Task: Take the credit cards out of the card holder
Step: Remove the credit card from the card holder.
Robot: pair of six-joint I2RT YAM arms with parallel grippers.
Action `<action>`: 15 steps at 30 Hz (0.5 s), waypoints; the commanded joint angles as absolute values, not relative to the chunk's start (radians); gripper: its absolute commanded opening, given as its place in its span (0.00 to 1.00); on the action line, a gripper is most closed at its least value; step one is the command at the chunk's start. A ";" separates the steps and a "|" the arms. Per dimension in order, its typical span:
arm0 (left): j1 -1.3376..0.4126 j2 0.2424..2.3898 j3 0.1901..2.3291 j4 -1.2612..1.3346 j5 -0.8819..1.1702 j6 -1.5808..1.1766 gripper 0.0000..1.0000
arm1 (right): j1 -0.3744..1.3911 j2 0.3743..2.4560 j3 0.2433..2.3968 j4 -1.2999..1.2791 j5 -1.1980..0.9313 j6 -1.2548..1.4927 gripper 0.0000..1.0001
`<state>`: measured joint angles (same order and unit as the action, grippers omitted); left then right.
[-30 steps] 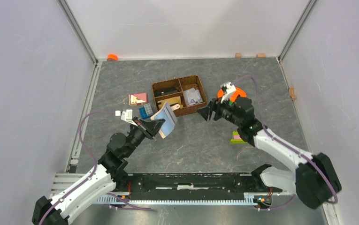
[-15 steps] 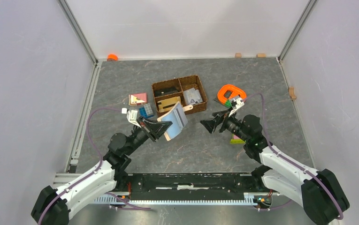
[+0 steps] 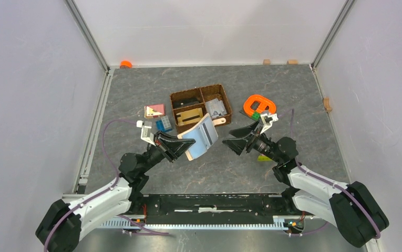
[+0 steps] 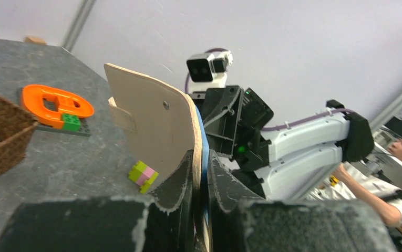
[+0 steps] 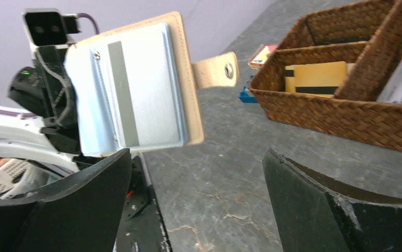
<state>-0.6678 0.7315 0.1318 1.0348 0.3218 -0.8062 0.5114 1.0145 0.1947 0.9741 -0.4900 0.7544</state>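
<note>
The card holder [image 3: 201, 137], a beige folding wallet with a pale blue inside and a snap tab, hangs above the table in my left gripper [image 3: 184, 146], which is shut on its lower edge. In the left wrist view its beige back [image 4: 151, 126] stands upright between the pads. In the right wrist view its blue inside [image 5: 130, 89] faces me, with a pale card with a grey stripe [image 5: 122, 94] in its pocket. My right gripper [image 3: 236, 140] is open and empty, a short way right of the holder, pointing at it.
A brown woven divided basket [image 3: 201, 106] with cards and small items stands behind the holder. An orange ring on a plate [image 3: 259, 105] lies right of it. A green and pink brick [image 4: 143, 176] lies under my right arm. A blue brick [image 3: 162, 125] and a card [image 3: 154, 111] lie at left.
My left gripper has carried the card holder right and nearer, turning its blue inside toward the right arm. My right gripper has drawn back from the basket and turned to face the holder.
</note>
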 commanded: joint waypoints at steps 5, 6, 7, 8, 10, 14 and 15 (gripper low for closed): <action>-0.670 0.863 0.157 1.367 0.472 -0.938 0.02 | 0.512 1.033 0.196 1.163 -0.559 0.870 0.98; -0.670 0.871 0.159 1.385 0.484 -0.945 0.02 | 0.512 1.039 0.203 1.157 -0.563 0.871 0.98; -0.670 0.874 0.162 1.396 0.492 -0.952 0.02 | 0.512 1.048 0.208 1.148 -0.570 0.872 0.98; -0.670 0.874 0.165 1.397 0.501 -0.956 0.02 | 0.512 1.060 0.211 1.155 -0.578 0.878 0.98; -0.673 0.872 0.167 1.397 0.505 -0.959 0.02 | 0.514 1.085 0.211 1.195 -0.596 0.904 0.98; -0.681 0.880 0.176 1.396 0.515 -0.963 0.02 | 0.518 1.133 0.210 1.305 -0.648 0.967 0.98; -0.682 0.886 0.180 1.396 0.523 -0.966 0.02 | 0.519 1.141 0.208 1.348 -0.658 0.985 0.98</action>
<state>-0.6720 0.8768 0.1326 1.3045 0.4824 -0.9295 0.5117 1.1126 0.1909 1.1564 -0.5865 0.9073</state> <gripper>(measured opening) 0.155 0.979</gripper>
